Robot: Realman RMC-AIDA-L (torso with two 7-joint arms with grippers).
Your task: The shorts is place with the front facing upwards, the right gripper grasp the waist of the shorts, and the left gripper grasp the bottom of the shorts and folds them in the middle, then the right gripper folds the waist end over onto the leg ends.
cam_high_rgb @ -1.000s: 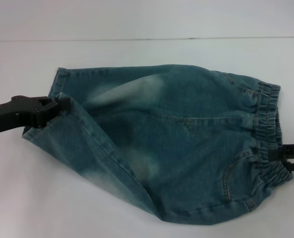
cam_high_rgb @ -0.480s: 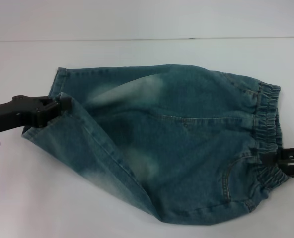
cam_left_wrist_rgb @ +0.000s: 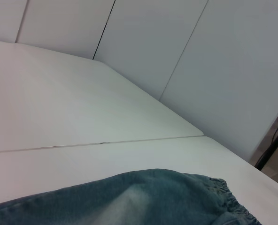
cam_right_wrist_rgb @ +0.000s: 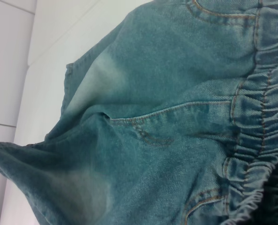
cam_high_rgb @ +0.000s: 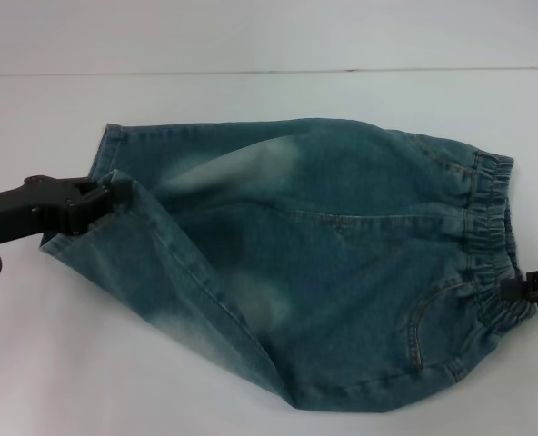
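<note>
Your shorts (cam_high_rgb: 323,263) lie spread across the white counter (cam_high_rgb: 251,91), waist (cam_high_rgb: 492,245) to the right, leg ends (cam_high_rgb: 101,195) to the left. Left tool (cam_high_rgb: 110,193) is clamped on the lifted hem of the near leg. Right tool (cam_high_rgb: 514,291) is closing on the gathered waistband at its near end.

We see the left gripper (cam_high_rgb: 114,188) reaching in from nine o'clock on a long black arm, its jaws pinched tight. At four o'clock only the tip of the right gripper (cam_high_rgb: 507,289) shows at the frame edge, jaws still closing.
</note>
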